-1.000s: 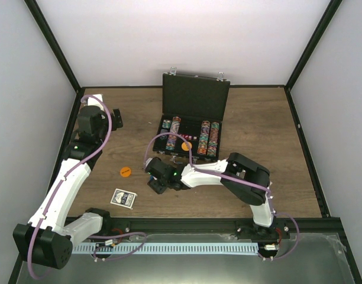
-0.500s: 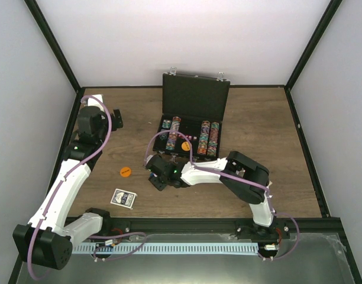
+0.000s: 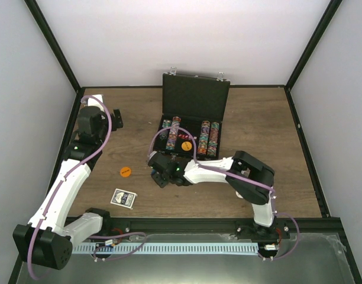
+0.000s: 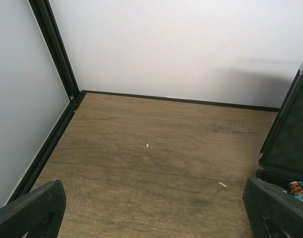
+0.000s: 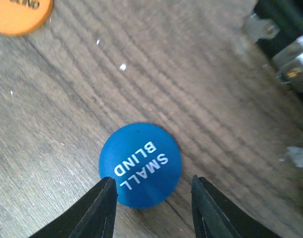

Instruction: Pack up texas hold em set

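open black case (image 3: 196, 97) at the table's (image 3: 270, 130) rear edge, chips (image 3: 208, 139) rowed inside; blue disc (image 5: 140, 164), orange disc (image 3: 125, 171), card deck (image 3: 123, 198) lie outside, nearer.

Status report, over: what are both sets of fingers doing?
Left fingers wide open, empty. Right fingers open, straddling blue Small Blind disc. Orange disc, card deck outside case. Nothing blocking.
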Action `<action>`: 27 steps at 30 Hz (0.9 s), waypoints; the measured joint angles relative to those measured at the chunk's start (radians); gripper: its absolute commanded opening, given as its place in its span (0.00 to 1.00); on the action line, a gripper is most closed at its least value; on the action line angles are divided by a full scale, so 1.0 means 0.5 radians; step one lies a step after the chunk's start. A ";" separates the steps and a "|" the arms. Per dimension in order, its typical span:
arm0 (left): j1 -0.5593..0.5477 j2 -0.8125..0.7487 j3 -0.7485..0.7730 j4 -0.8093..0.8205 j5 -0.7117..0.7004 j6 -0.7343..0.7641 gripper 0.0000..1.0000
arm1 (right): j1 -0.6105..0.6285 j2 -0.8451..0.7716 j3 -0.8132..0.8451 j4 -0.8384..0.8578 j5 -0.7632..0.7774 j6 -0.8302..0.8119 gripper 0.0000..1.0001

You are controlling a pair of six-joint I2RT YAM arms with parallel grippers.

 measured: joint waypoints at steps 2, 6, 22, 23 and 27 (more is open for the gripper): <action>-0.001 0.000 0.000 0.000 0.000 0.000 1.00 | -0.017 -0.049 0.000 -0.018 0.011 0.018 0.41; 0.000 0.000 0.000 0.000 0.000 0.000 1.00 | -0.054 -0.151 0.001 -0.034 0.024 0.041 0.43; -0.001 0.000 -0.001 0.001 0.019 -0.001 1.00 | -0.080 0.076 0.227 -0.244 -0.129 0.029 0.69; -0.001 0.000 -0.001 0.000 0.022 -0.001 1.00 | -0.080 0.087 0.236 -0.259 -0.130 0.025 0.70; -0.001 0.000 -0.001 0.000 0.043 -0.002 1.00 | -0.080 0.143 0.300 -0.338 -0.127 0.009 0.75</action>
